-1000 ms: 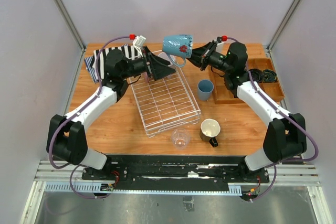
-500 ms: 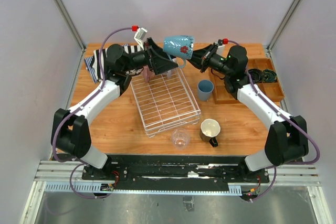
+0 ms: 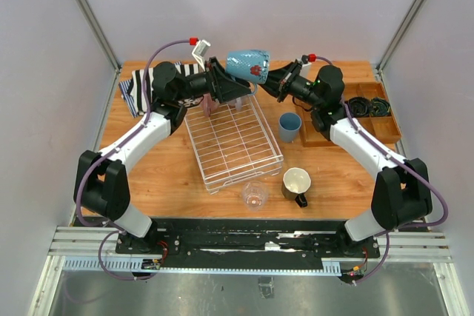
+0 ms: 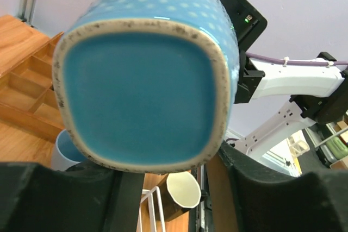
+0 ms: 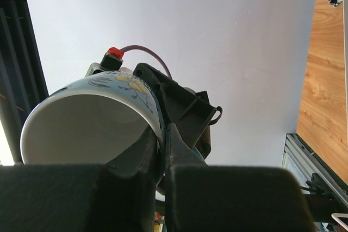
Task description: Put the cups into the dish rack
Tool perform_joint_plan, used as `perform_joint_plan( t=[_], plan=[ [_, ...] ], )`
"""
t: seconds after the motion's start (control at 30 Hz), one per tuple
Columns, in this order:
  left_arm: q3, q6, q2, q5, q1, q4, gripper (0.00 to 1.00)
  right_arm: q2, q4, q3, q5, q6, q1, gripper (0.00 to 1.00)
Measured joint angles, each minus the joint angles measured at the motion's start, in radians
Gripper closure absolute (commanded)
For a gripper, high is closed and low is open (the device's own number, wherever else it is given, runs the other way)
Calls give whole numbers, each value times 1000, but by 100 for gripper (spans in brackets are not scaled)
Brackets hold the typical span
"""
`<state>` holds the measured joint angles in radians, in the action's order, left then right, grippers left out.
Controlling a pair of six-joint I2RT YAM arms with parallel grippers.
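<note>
A blue dotted mug (image 3: 248, 64) hangs on its side above the far end of the dish rack (image 3: 233, 140), a white wire tray. My right gripper (image 3: 273, 79) is shut on its rim (image 5: 92, 113), one finger inside and one outside. My left gripper (image 3: 237, 85) comes from the other side, and its jaws are closing just in front of the mug's square base (image 4: 144, 88). On the table stand a light blue tumbler (image 3: 289, 127), a dark mug with cream inside (image 3: 297, 183) and a clear glass (image 3: 255, 195). A pinkish cup (image 3: 209, 106) shows in the rack under my left gripper.
A brown wooden compartment tray (image 3: 368, 111) with dark items lies at the right. A striped cloth (image 3: 135, 88) sits at the far left corner. The enclosure's grey walls stand close on three sides.
My left gripper rose and moved right to the mug's base, and its jaws closed in from wide open. The right gripper shifted the mug slightly left.
</note>
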<state>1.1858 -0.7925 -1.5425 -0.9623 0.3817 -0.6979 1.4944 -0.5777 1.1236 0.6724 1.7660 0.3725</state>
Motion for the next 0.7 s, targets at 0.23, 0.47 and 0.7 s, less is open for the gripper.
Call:
perform_joint_plan(
  t=[0.23,0.47,0.7],
  plan=[
    [0,0,-1,-8,0,14,45,1,0,0,-3,-6,5,99],
    [0,-17,-12,-12,4,4,43,5,-1,0,-18,-8,11,99],
    [0,-41,-30,-12,12,-13,41,26,-29,0,-37,4,18,99]
  ],
)
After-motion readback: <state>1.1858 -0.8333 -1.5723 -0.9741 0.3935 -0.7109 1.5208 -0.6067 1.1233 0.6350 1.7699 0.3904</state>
